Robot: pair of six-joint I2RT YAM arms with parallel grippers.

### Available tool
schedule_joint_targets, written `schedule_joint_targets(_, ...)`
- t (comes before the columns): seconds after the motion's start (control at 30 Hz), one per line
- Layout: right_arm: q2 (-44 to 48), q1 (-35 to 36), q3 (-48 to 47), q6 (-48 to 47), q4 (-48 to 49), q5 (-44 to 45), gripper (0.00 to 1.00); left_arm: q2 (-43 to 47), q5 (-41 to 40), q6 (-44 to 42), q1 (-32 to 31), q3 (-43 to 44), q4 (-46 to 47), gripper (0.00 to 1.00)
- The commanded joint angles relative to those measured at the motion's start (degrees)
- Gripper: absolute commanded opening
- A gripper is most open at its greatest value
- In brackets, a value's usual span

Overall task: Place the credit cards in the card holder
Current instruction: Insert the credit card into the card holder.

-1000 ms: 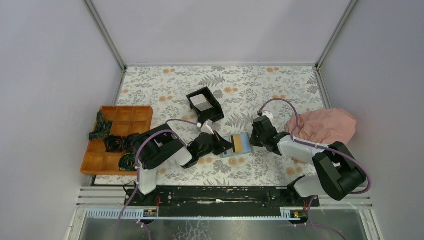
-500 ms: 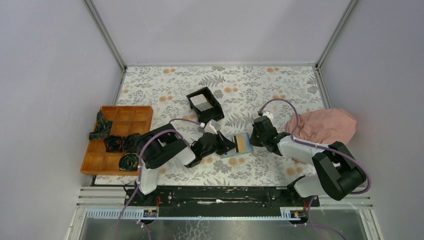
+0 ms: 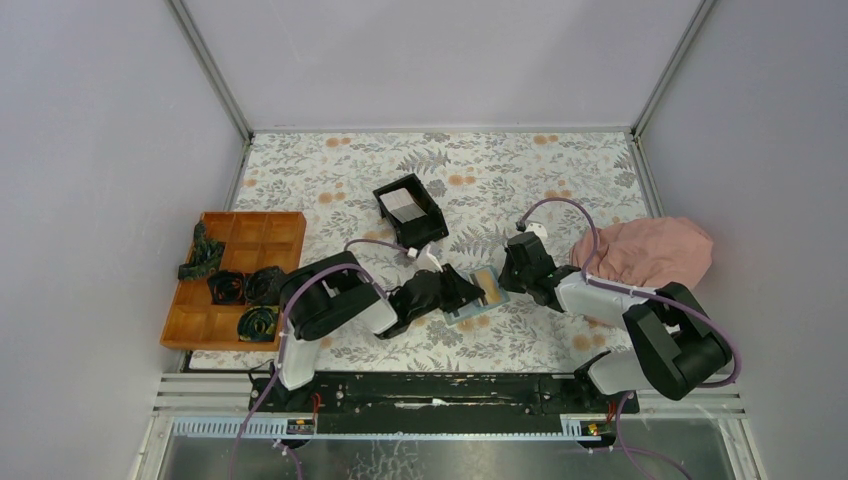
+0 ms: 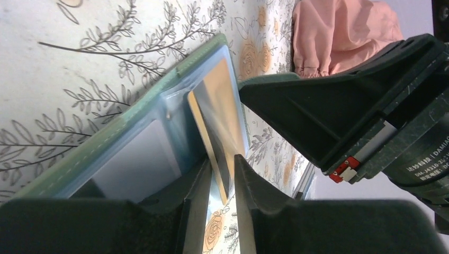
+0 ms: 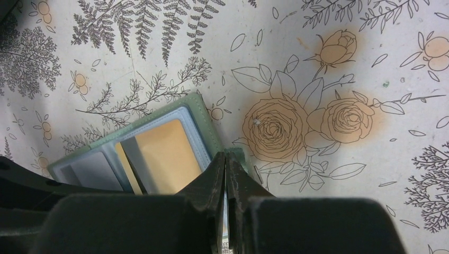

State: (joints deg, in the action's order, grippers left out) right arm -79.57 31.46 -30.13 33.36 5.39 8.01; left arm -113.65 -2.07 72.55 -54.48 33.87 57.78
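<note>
While the card holder (image 3: 487, 287) lies opened on the floral table (image 3: 560, 180) between both arms, its green edge is pinched by the closed right gripper (image 5: 226, 164). A credit card (image 4: 212, 121), its end at the tan-faced pocket, is straddled by the left gripper (image 4: 222, 185), whose jaws are parted narrowly about it. Another pale card (image 3: 403, 204) is seen in the black box (image 3: 431, 226), well behind.

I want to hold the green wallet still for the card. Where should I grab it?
Probably pinch the card holder by its thin green edge on the right, coming in low from the right. It lies open and flat, pockets up, and the card goes in from the left. The right gripper is shut on that edge.
</note>
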Motion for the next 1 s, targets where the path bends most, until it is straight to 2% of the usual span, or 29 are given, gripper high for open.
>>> schedule_joint_targets(0.0,-2.08,0.62,1.2,1.78,-0.11,-4.8,0.07,-2.33,1.27,-2.15,-2.57,-0.18,-10.12,0.33)
schedule_joint_targets(0.27,-1.9,0.64,0.69,1.68,-0.79,-4.21,0.08,2.67,-0.73,-3.59,-2.79,-2.59,-14.25,0.42)
schedule_joint_targets(0.4,-2.07,0.62,0.52,1.64,-0.76,-4.35,0.09,5.51,-1.44,-4.48,-2.66,-4.11,-16.32,0.64)
schedule_joint_targets(0.97,-3.57,0.62,-0.33,1.67,-0.63,-4.76,0.09,19.08,-7.43,-9.78,0.51,-3.97,-28.44,0.69)
